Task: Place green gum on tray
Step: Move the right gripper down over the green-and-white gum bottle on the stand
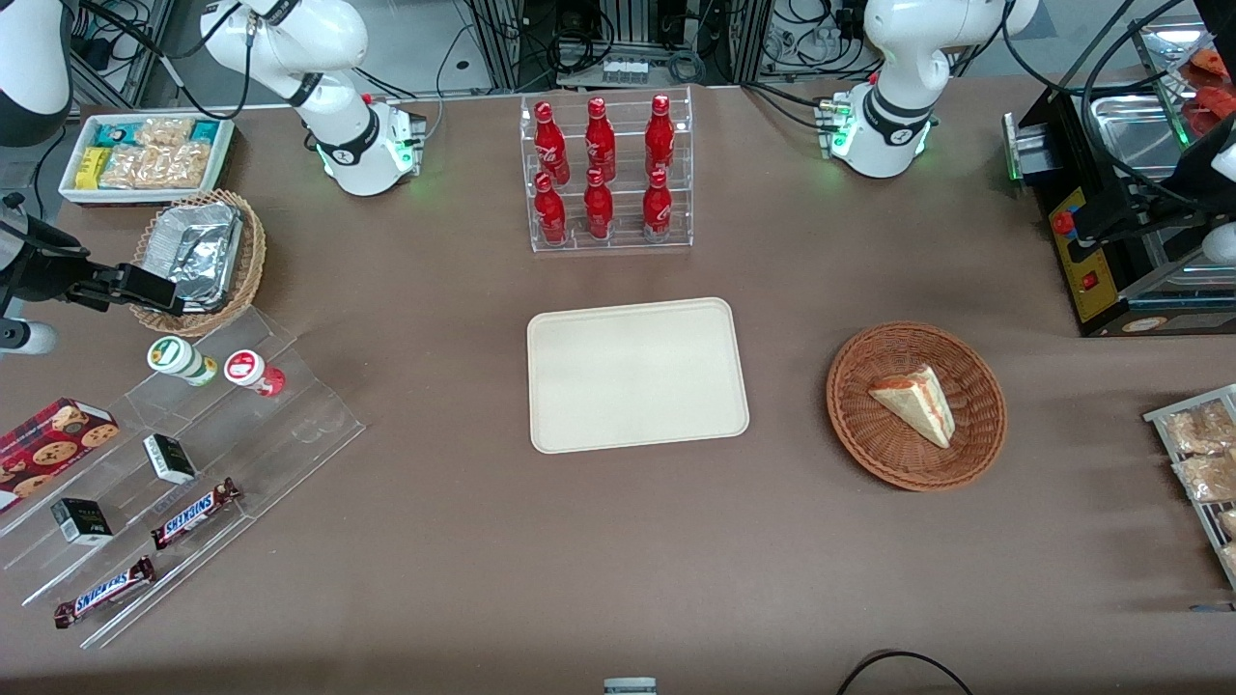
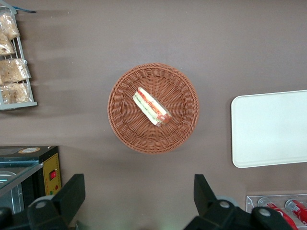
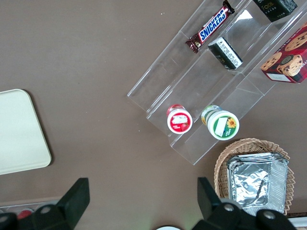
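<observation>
The green gum stands on a clear stepped display rack toward the working arm's end of the brown desk, just beside a red-lidded bottle. The cream tray lies well apart from it, mid-desk. The end effector hangs above the rack near a wicker basket of foil trays, fingers spread wide and holding nothing.

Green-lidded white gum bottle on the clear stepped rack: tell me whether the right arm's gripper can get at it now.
Probably yes. The green-lidded white gum bottle stands uncovered on the clear acrylic stepped rack, and the open gripper hangs above with nothing between. Only the red-lidded bottle stands close beside it.
</observation>
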